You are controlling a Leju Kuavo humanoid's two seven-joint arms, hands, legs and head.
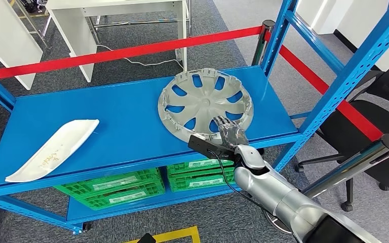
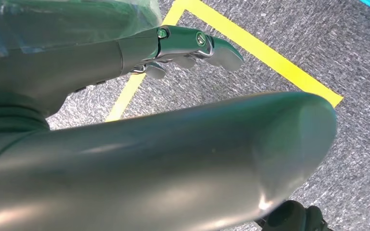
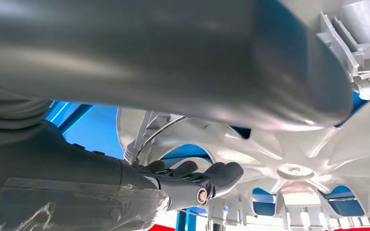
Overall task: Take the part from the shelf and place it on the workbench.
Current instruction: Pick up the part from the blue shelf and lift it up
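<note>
A grey wheel cover (image 1: 206,96) lies inner side up on the right part of the blue shelf board (image 1: 106,111). My right hand (image 1: 231,134) reaches over the shelf's front edge to the cover's near rim. In the right wrist view its dark fingers (image 3: 197,180) stretch out over the ribbed inside of the wheel cover (image 3: 294,171), with the thick thumb (image 3: 173,57) held apart from them. I see nothing clamped between thumb and fingers. My left hand (image 2: 101,62) hangs over the carpet, its fingers (image 2: 197,45) held out straight, holding nothing.
A long white part (image 1: 53,149) lies on the shelf's left side. Green crates (image 1: 116,185) sit on the level below. A blue upright (image 1: 344,76) stands right of the cover, with a red barrier belt (image 1: 131,50) and a white table (image 1: 116,15) behind. Yellow floor tape (image 2: 270,55) runs below my left hand.
</note>
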